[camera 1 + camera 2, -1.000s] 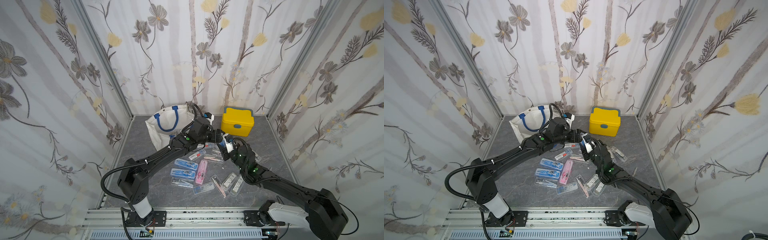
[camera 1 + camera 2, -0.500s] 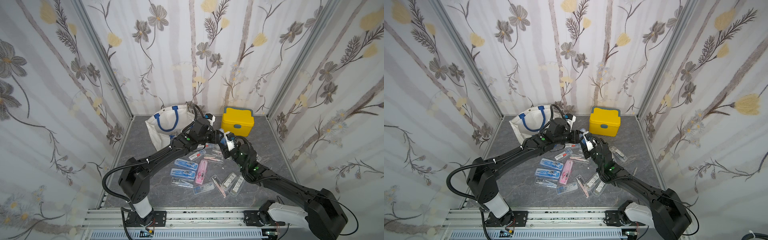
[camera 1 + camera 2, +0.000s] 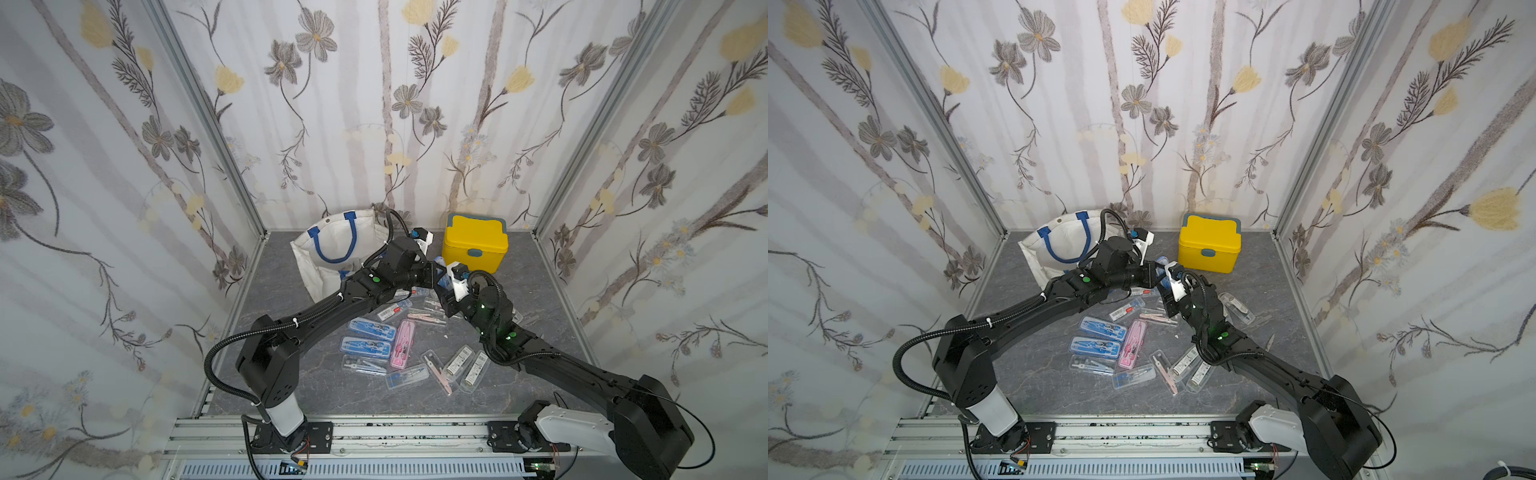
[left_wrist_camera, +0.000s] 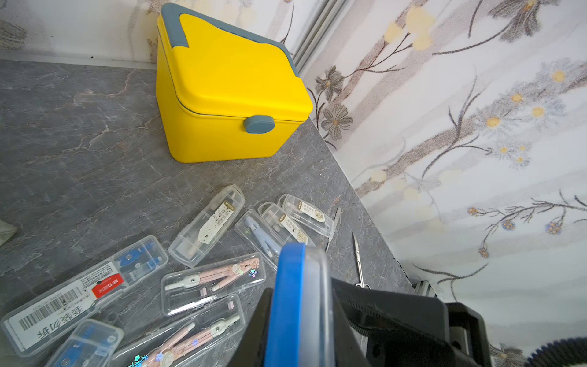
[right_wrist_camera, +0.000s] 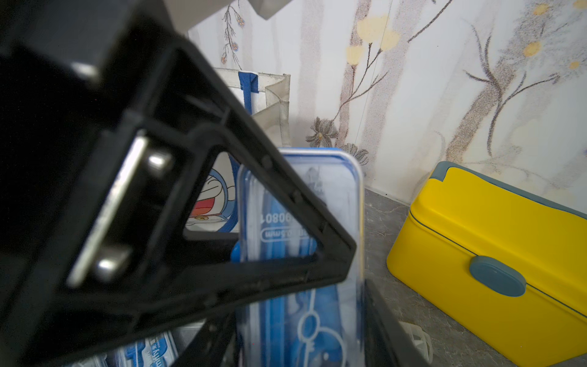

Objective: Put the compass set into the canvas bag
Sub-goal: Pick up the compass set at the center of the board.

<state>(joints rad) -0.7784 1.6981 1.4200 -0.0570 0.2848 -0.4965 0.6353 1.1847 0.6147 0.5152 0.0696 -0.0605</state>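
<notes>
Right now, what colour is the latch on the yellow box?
Slate grey-blue latch on the yellow box; clearest in the left wrist view.

Both top views looked down from high above the front rail (image 3: 374,428), facing the back wall (image 3: 374,124), far enough off to take in the whole tabletop (image 3: 540,266), and showed nearly the same scene. The left wrist camera sat close behind the left pincer (image 4: 301,295) and looked past it, low over the tabletop, to the yellow box (image 4: 228,105) beyond. The right wrist camera sat closer still behind the right pincer (image 5: 298,343), facing past it to the canvas bag (image 5: 273,95) and the same box. All four views shared the box; the bag showed in both top views too.
</notes>
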